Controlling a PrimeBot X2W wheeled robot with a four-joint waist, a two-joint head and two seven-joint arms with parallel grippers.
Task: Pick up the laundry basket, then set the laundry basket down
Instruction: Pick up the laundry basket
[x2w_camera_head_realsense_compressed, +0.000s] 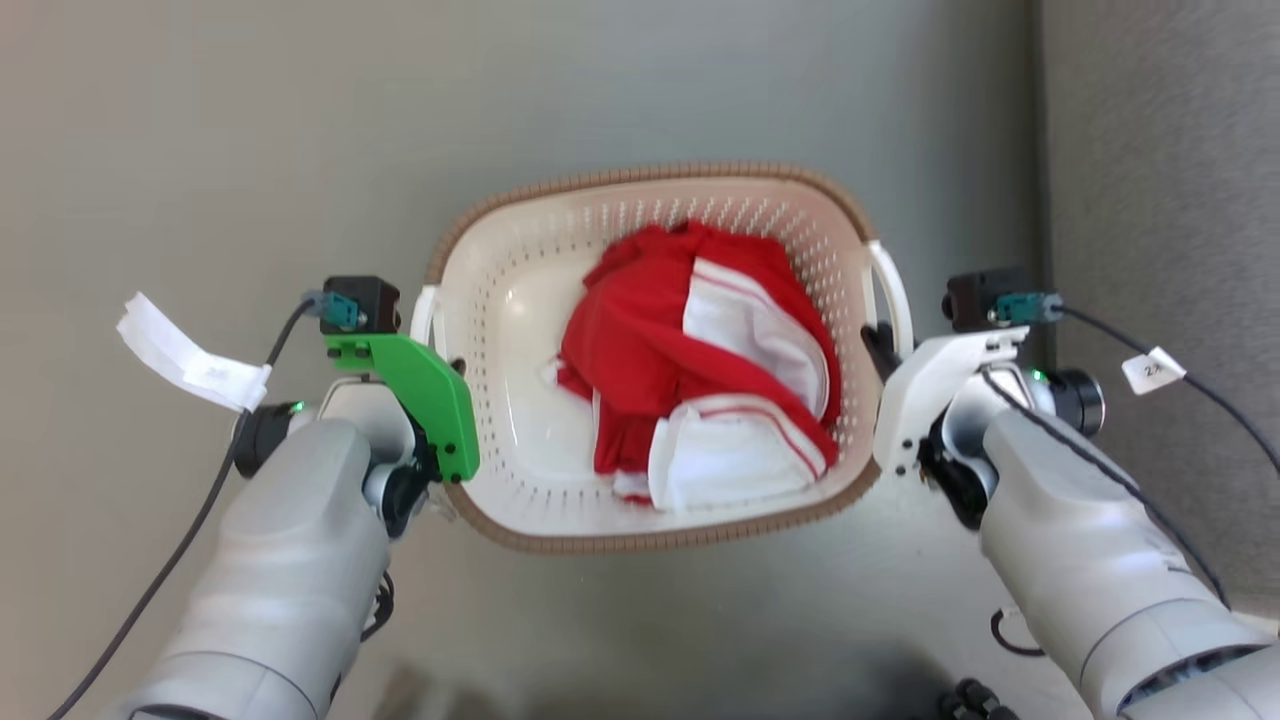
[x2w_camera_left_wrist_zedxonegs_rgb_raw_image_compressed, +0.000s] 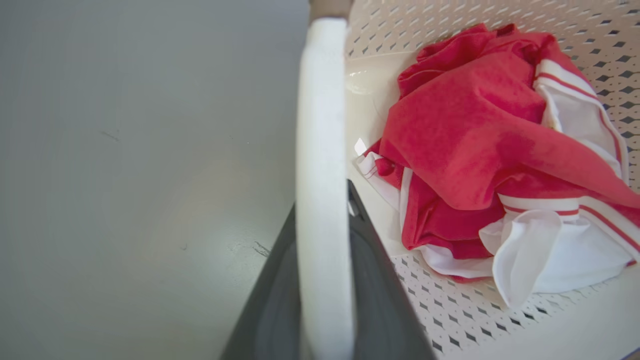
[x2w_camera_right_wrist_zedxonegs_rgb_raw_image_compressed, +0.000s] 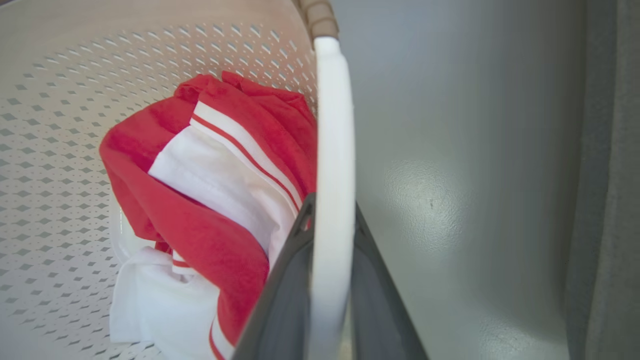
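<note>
Laundry basket: cream, perforated, brown rim; left claw, right claw each clamp white handle.

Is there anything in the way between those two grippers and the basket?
Nothing visible. The left gripper clasps the laundry basket by its left handle, the right gripper by its right handle.
</note>
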